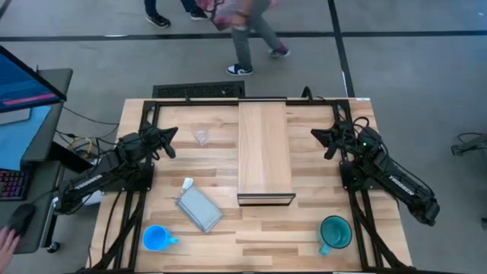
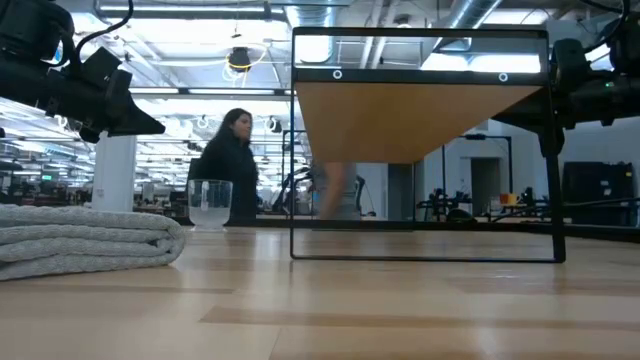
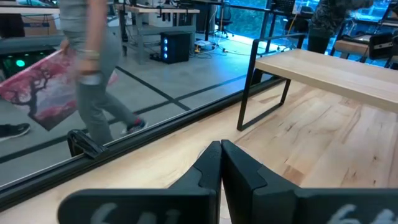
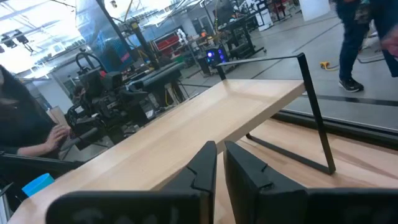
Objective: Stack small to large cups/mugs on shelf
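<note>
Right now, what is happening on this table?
Nothing is being handled yet. The left hand, shut, and the right hand, slightly open, wait on either side of the bare shelf. The small glass cup, blue mug and teal mug all stand on the table.

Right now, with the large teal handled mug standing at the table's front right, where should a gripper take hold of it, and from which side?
Probably from straight above, pinching the rim wall of the large teal handled mug on the side away from its handle. It stands upright, mouth open to the overhead camera, with the handle at its lower left. The right gripper is the nearer one.
</note>
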